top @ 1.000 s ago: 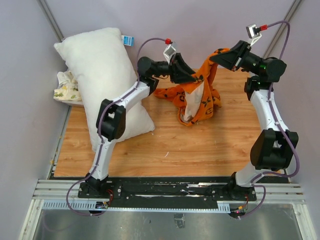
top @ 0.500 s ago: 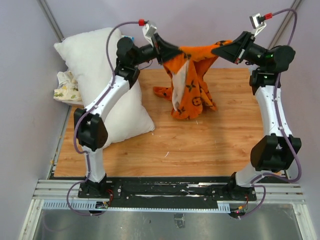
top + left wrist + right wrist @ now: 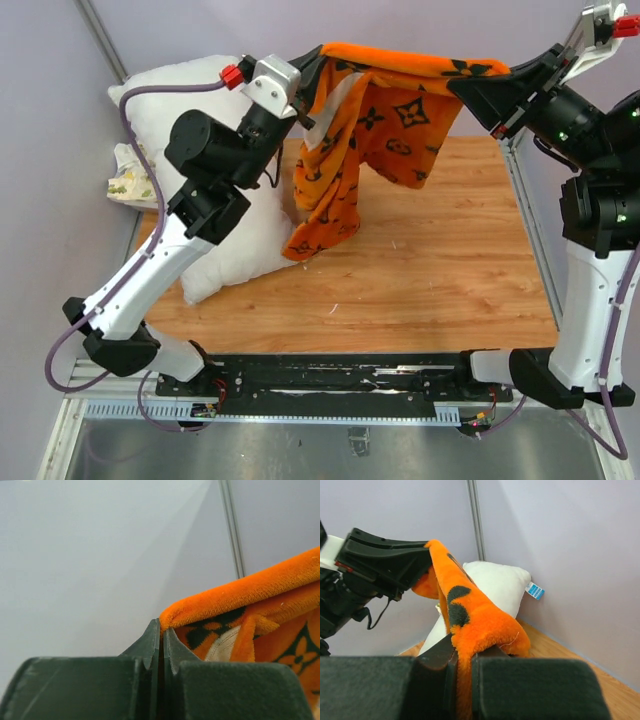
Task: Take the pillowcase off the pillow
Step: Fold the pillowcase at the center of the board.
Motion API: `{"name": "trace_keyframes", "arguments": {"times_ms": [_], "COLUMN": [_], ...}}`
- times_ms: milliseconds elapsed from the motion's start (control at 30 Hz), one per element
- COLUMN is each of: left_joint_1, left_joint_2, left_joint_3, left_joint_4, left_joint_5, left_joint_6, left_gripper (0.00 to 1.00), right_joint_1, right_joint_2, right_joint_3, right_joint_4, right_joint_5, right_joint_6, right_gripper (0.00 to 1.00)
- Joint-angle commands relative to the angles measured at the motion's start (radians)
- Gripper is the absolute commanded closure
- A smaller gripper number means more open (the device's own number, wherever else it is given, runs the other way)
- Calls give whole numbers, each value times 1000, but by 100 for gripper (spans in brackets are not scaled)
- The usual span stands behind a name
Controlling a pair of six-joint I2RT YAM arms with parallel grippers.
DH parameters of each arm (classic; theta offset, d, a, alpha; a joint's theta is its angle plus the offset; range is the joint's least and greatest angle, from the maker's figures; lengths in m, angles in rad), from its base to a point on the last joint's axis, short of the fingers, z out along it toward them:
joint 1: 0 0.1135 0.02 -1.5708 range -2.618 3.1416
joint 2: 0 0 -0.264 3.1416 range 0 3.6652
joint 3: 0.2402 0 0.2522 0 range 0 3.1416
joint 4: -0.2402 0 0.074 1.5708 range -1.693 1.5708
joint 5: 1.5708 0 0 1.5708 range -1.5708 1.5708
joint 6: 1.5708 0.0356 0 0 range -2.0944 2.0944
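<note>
Because the left tool is clamped tight on one top corner of the bright-orange plush pillowcase with black flower and monogram prints, and the right tool pinches the far end of that same edge, the cover hangs stretched between them, high above the wooden bench. Its loose lower part dangles, the tip near or brushing the plump white pillow, which lies bare at the bench's left side. Lifting the cover off the bench looks done, I judge; what remains is putting the cover onto the pillow.
</note>
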Motion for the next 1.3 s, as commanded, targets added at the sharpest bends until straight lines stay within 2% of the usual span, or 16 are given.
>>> {"name": "trace_keyframes", "arguments": {"times_ms": [0,133,267,467,533,633,733,833,900,1033,1067,1100,1133,1200,1233,1267], "left_joint_1": [-42,-68,-47,185,253,272,271,263,210,22,-9,-25,-38,-69,-83,-88], "left_joint_2": [-66,-20,127,317,367,338,180,31,-19,17,45,83,139,294,371,420], "left_joint_3": [-8,19,117,342,442,495,367,275,250,141,39,-44,-112,-153,-124,-99], "left_joint_4": [86,59,46,-214,-311,-395,-373,-400,-448,-516,-487,-439,-383,-353,-383,-405], "left_joint_5": [-276,-333,-413,-275,-278,-273,-94,123,233,233,221,232,262,316,278,221], "left_joint_6": [252,327,379,105,37,12,-28,-93,-109,-83,-109,-151,-203,-259,-267,-286], "left_gripper": [100,100,100,100,100,100,100,100,100,100,100,99,88,45,17,4], "right_joint_1": [0,-16,-70,-79,-64,-1,55,85,86,39,10,-24,-63,-158,-210,-256], "right_joint_2": [-5,72,232,424,515,637,701,678,641,502,458,412,378,329,324,323], "right_joint_3": [-29,-32,10,65,160,365,436,385,308,-23,-185,-262,-413,-576,-630,-671], "right_joint_4": [23,23,36,100,134,106,193,249,262,289,315,358,402,454,460,463], "right_joint_5": [50,34,-14,-20,-42,-60,-87,-106,-124,-156,-151,-146,-141,-128,-120,-112], "right_joint_6": [-40,-11,94,183,232,266,345,370,356,291,288,294,311,349,365,380], "right_gripper": [99,99,99,99,99,99,99,99,99,99,99,99,99,99,99,99]}}
